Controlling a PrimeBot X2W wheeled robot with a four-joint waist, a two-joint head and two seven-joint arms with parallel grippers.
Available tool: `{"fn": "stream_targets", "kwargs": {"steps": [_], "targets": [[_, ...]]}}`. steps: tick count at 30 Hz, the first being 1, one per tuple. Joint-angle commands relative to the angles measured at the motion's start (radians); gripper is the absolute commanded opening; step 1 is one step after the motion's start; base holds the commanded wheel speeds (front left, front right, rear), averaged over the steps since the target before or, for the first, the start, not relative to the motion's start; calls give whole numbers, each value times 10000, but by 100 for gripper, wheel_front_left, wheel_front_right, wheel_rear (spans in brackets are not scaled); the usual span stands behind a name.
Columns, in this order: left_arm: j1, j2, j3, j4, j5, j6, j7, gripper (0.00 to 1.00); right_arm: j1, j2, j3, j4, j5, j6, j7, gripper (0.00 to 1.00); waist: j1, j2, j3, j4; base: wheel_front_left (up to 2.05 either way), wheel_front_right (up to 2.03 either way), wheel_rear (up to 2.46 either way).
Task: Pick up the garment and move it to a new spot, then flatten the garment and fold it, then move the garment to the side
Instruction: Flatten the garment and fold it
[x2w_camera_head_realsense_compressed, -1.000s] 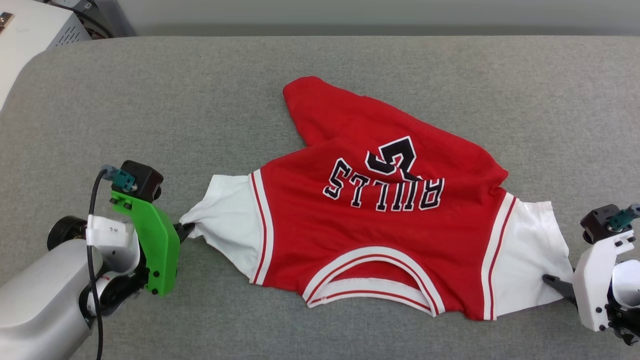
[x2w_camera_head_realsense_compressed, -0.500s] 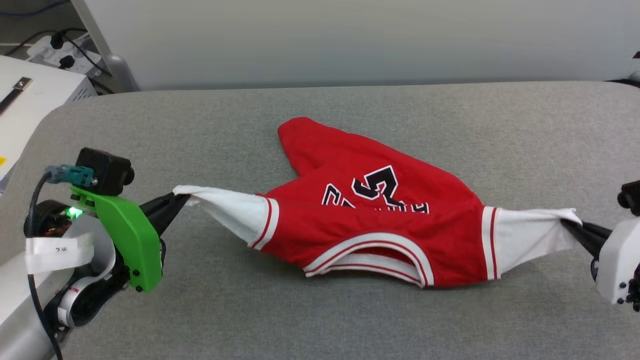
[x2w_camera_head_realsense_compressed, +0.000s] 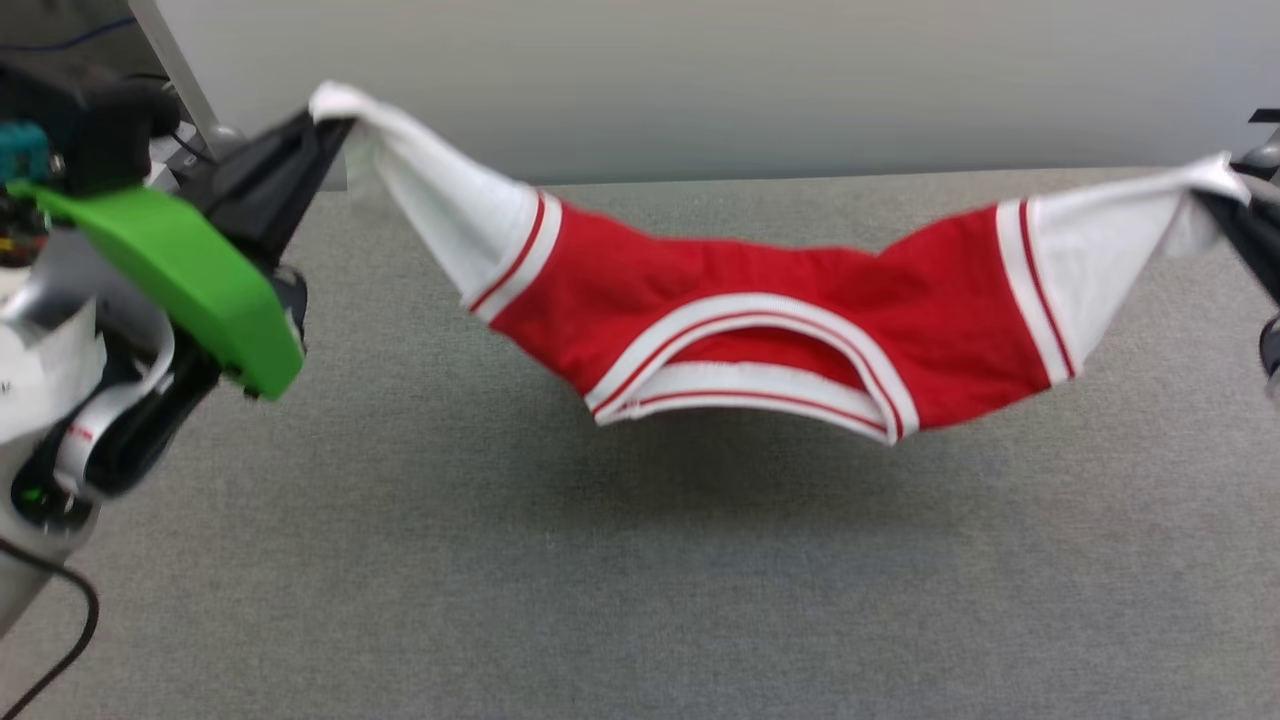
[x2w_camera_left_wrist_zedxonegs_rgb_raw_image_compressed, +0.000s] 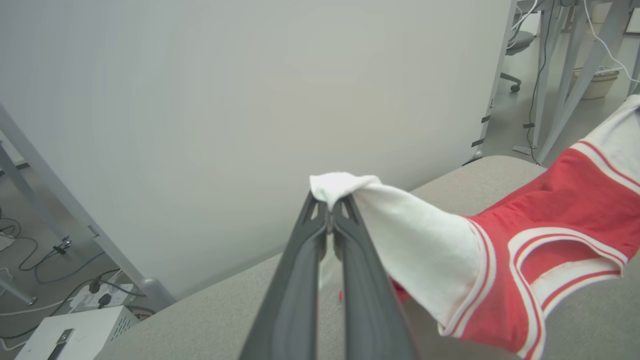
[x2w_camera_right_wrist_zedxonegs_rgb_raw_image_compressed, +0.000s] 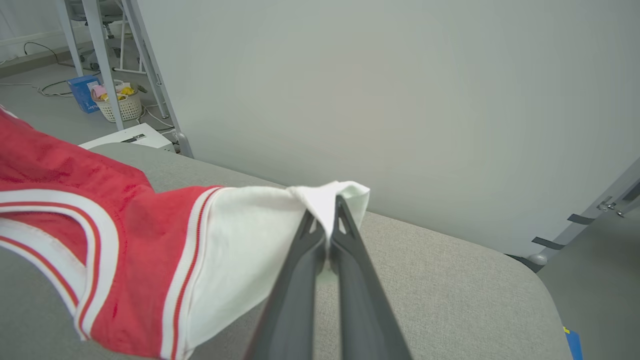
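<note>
**Room and surroundings.** A grey woven tabletop (x2w_camera_head_realsense_compressed: 640, 600) with rounded corners spans the scene under soft, even light. Along its far edge stands a plain pale partition (x2w_camera_head_realsense_compressed: 760, 80) on grey posts. Past the far left corner, a white metal box (x2w_camera_left_wrist_zedxonegs_rgb_raw_image_compressed: 70, 335), a power strip (x2w_camera_left_wrist_zedxonegs_rgb_raw_image_compressed: 97, 299) and loose cables lie on the grey floor. Beyond the partition's left end are slanted metal legs (x2w_camera_right_wrist_zedxonegs_rgb_raw_image_compressed: 102, 55), a wicker basket (x2w_camera_right_wrist_zedxonegs_rgb_raw_image_compressed: 120, 106) and a blue box (x2w_camera_right_wrist_zedxonegs_rgb_raw_image_compressed: 82, 93). Beyond its right end are more legs (x2w_camera_left_wrist_zedxonegs_rgb_raw_image_compressed: 565, 85) and a chair (x2w_camera_left_wrist_zedxonegs_rgb_raw_image_compressed: 520, 39).
</note>
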Motion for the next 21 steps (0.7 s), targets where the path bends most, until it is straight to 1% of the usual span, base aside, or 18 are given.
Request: {"fn": "stream_targets", "kwargs": {"steps": [1,3,6,10,16,21], "targets": [[-468,-278,78,145,153,3,-30,0,-479,150,-111,-150,-118,-6,77,0,0,0,213,-13,0,0,0],[-1078,-575,90,428,343,-45,83,0,-1084,340,-279,-164,-270,-6,167,0,0,0,454,-28,0,0,0],[-2158,-824,-70,974,1054,-188,394,0,-2153,593,-411,68,-708,-6,295,0,0,0,953,-75,0,0,0],[-3586,-1566,72,1863,1071,-456,664,0,-3923,910,-322,709,-1267,-6,403,0,0,0,1803,-132,0,0,0],[-5859,-2377,386,3458,1240,-870,862,0,-6885,1192,72,2176,-1882,-6,365,0,0,0,3076,-139,0,0,0],[-7573,-2956,626,5003,1652,-1118,422,0,-9245,1441,567,3739,-2408,-6,-141,0,0,0,3819,-104,0,0,0]]}}
